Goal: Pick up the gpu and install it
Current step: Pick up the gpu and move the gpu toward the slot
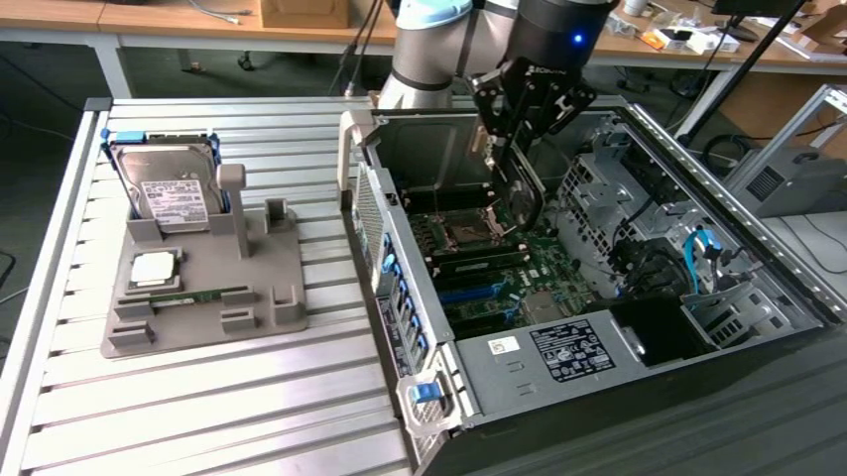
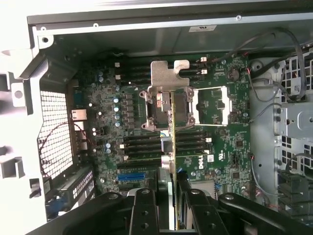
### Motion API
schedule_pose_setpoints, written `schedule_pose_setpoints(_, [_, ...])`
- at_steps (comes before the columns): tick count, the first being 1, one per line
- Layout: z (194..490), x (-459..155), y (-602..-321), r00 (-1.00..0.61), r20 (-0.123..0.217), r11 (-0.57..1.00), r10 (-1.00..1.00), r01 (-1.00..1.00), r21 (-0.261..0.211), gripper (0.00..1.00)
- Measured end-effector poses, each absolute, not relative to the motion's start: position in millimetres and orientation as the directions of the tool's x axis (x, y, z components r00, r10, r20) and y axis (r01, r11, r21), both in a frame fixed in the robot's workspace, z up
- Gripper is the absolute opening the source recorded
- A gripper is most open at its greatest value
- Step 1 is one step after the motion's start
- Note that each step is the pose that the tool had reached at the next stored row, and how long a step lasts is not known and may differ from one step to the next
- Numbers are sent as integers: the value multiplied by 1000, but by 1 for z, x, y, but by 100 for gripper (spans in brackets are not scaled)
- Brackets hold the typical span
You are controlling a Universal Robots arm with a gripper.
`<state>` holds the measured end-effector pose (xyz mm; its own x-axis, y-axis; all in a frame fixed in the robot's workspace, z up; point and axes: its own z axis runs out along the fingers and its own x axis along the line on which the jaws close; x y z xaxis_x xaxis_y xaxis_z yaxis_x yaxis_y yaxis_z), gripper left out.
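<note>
The arm's hand (image 1: pixel 519 139) hangs inside the open PC case (image 1: pixel 741 248), which lies on its side on the slatted metal worktop (image 1: pixel 238 397). The hand is pinching the gpu (image 1: pixel 521 193) betw. its two black fingers (image 2: pixel 142 210). The card sits upright and edge-on, pointing down toward the motherboard (image 1: pixel 490 288). In the wrist view the gpu (image 2: pixel 171 127) reads as a thin strip running out from the hand (image 2: pixel 171 196), w/ its silvery end bracket (image 2: pixel 169 74) at the far end, the bracket's bent tab facing the cam. The card lies over the CPU socket (image 2: pixel 208 105) area and crosses the rows of dark memory slots (image 2: pixel 142 147) on the motherboard (image 2: pixel 220 142). Whether its lower edge touches the board can't be told. In the exterior view the card's low end is over the socket (image 1: pixel 466 234), w/ the labelled power supply (image 1: pixel 569 352) nearer the cam. On the exterior view's left, well apart from the case, a grey parts fixture (image 1: pixel 198 317) rests on the worktop. It holds a silver hard drive (image 1: pixel 166 188) w/ a white label standing in a slot, a square processor chip (image 1: pixel 153 268) lying flat, and a narrow green memory stick (image 1: pixel 185 296) just beside the chip.
</note>
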<state>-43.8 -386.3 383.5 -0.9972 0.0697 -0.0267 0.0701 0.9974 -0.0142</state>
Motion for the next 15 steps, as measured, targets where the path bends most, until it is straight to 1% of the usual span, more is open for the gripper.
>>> schedule_pose_setpoints(15, [381, -39, -386, -997, -27, 997, 70, 70, -16, 27])
